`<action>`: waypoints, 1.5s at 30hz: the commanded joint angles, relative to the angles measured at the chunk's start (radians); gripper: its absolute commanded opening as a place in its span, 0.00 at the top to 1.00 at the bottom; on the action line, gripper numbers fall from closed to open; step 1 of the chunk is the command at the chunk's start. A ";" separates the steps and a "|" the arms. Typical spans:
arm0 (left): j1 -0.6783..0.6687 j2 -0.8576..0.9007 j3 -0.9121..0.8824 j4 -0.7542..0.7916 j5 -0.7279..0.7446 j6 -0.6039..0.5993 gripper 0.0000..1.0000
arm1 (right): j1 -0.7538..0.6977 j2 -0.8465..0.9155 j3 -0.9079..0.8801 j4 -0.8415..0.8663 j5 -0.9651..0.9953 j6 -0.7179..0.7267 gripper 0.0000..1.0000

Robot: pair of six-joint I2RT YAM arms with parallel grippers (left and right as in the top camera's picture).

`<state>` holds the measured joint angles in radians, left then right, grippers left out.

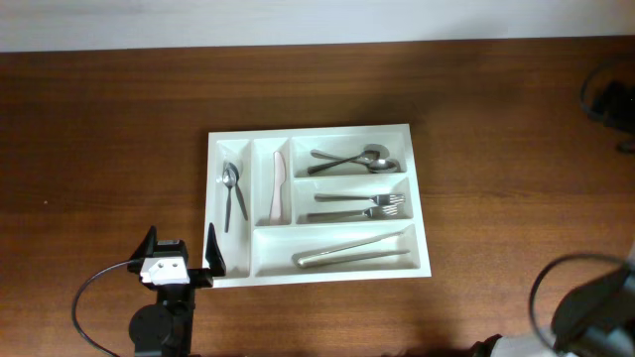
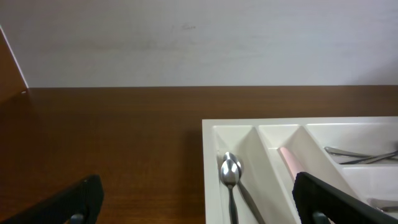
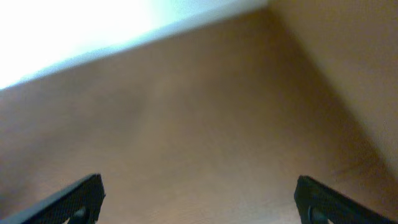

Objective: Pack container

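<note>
The white container (image 1: pixel 422 203) lies in the middle of the table with cutlery in every compartment: spoons (image 1: pixel 231 188) in the leftmost slot, a pink knife (image 1: pixel 279 186) beside them, spoons (image 1: pixel 355 159) top right, forks (image 1: pixel 359 206) below, tongs (image 1: pixel 352 252) in the long slot. My left gripper (image 1: pixel 180 250) stands open at the container's front left corner, one finger on each side of the tray's left wall. In the left wrist view the container (image 2: pixel 208 162), spoons (image 2: pixel 231 174) and pink knife (image 2: pixel 288 160) show between the open gripper (image 2: pixel 198 202) fingers. My right gripper (image 3: pixel 198 199) is open over bare wood.
The right arm's dark base (image 1: pixel 595 307) sits at the table's front right corner. Black cables (image 1: pixel 607 94) lie at the right edge. A pale wall (image 2: pixel 199 43) runs behind the table's far edge.
</note>
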<state>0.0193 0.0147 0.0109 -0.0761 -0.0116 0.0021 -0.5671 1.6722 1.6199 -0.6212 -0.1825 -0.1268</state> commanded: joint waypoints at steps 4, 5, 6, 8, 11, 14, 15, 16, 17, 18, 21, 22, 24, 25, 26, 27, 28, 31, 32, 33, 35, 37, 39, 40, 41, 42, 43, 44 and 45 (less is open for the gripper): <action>0.006 -0.009 -0.002 -0.007 -0.004 -0.010 0.01 | 0.120 -0.230 -0.093 0.017 -0.023 0.008 0.01; 0.006 -0.009 -0.002 -0.007 -0.004 -0.010 0.01 | 0.135 -0.268 -0.120 0.017 -0.023 0.008 0.01; 0.006 -0.009 -0.002 -0.007 -0.004 -0.010 0.01 | 0.146 -0.303 -0.146 0.020 -0.019 0.008 0.01; 0.006 -0.009 -0.002 -0.007 -0.004 -0.010 0.01 | 0.170 -0.397 -0.226 0.039 -0.019 0.008 0.01; 0.006 -0.009 -0.002 -0.007 -0.004 -0.010 0.01 | 0.214 -0.585 -0.394 0.119 -0.020 0.008 0.01; 0.006 -0.009 -0.002 -0.007 -0.004 -0.010 0.01 | 0.266 -0.743 -0.523 0.195 -0.020 0.008 0.01; 0.006 -0.009 -0.002 -0.007 -0.004 -0.010 0.01 | 0.286 -0.795 -0.560 0.215 -0.020 0.008 0.01; 0.006 -0.009 -0.002 -0.007 -0.004 -0.010 0.01 | 0.311 -0.855 -0.600 0.233 -0.019 0.008 0.01; 0.006 -0.009 -0.002 -0.007 -0.004 -0.010 0.01 | 0.330 -0.906 -0.631 0.243 -0.019 0.008 0.01; 0.006 -0.009 -0.002 -0.007 -0.004 -0.010 0.01 | 0.354 -0.964 -0.663 0.248 -0.019 0.008 0.01; 0.006 -0.009 -0.002 -0.007 -0.004 -0.010 0.01 | 0.412 -1.098 -0.726 0.249 -0.016 0.008 0.01; 0.006 -0.009 -0.002 -0.007 -0.004 -0.010 0.01 | 0.431 -1.141 -0.745 0.248 -0.014 0.008 0.01; 0.006 -0.009 -0.002 -0.007 -0.004 -0.010 0.01 | 0.459 -1.206 -0.770 0.248 -0.011 0.008 0.01; 0.006 -0.009 -0.002 -0.007 -0.004 -0.010 0.01 | 0.470 -1.231 -0.779 0.248 -0.012 0.008 0.01; 0.006 -0.009 -0.002 -0.007 -0.004 -0.010 0.01 | 0.482 -1.258 -0.788 0.248 -0.013 0.008 0.01; 0.006 -0.009 -0.002 -0.007 -0.004 -0.010 0.01 | 0.492 -1.277 -0.795 0.248 -0.013 0.008 0.01; 0.006 -0.009 -0.002 -0.007 -0.004 -0.010 0.01 | 0.504 -1.297 -0.803 0.248 -0.014 0.008 0.01; 0.006 -0.009 -0.002 -0.007 -0.004 -0.010 0.01 | 0.542 -1.349 -0.820 0.243 -0.013 0.008 0.01; 0.006 -0.009 -0.002 -0.007 -0.004 -0.010 0.01 | 0.550 -1.358 -0.822 0.240 -0.013 0.008 0.01; 0.006 -0.009 -0.002 -0.007 -0.004 -0.010 0.01 | 0.563 -1.368 -0.825 0.240 -0.013 0.008 0.01; 0.006 -0.009 -0.002 -0.007 -0.004 -0.010 0.01 | 0.582 -1.379 -0.826 0.233 -0.013 0.008 0.01; 0.006 -0.009 -0.002 -0.007 -0.004 -0.010 0.01 | 0.596 -1.383 -0.826 0.233 -0.013 0.008 0.01; 0.006 -0.009 -0.002 -0.007 -0.004 -0.010 0.01 | 0.613 -1.387 -0.826 0.235 -0.013 0.008 0.01; 0.006 -0.009 -0.002 -0.007 -0.004 -0.010 0.01 | 0.621 -1.390 -0.826 0.237 -0.013 0.008 0.01; 0.006 -0.009 -0.002 -0.007 -0.004 -0.010 0.01 | 0.629 -1.396 -0.826 0.237 -0.013 0.008 0.01; 0.006 -0.009 -0.002 -0.007 -0.004 -0.010 0.01 | 0.636 -1.402 -0.826 0.237 -0.012 0.008 0.01; 0.006 -0.009 -0.002 -0.007 -0.004 -0.010 0.01 | 0.641 -1.409 -0.826 0.237 -0.010 0.008 0.01; 0.006 -0.009 -0.002 -0.007 -0.004 -0.010 0.01 | 0.646 -1.418 -0.826 0.237 -0.002 0.008 0.01; 0.006 -0.009 -0.002 -0.007 -0.004 -0.010 0.01 | 0.647 -1.424 -0.826 0.236 0.004 0.008 0.01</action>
<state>0.0193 0.0139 0.0109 -0.0780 -0.0124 0.0021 0.0601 0.2821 0.8036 -0.3885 -0.2001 -0.1272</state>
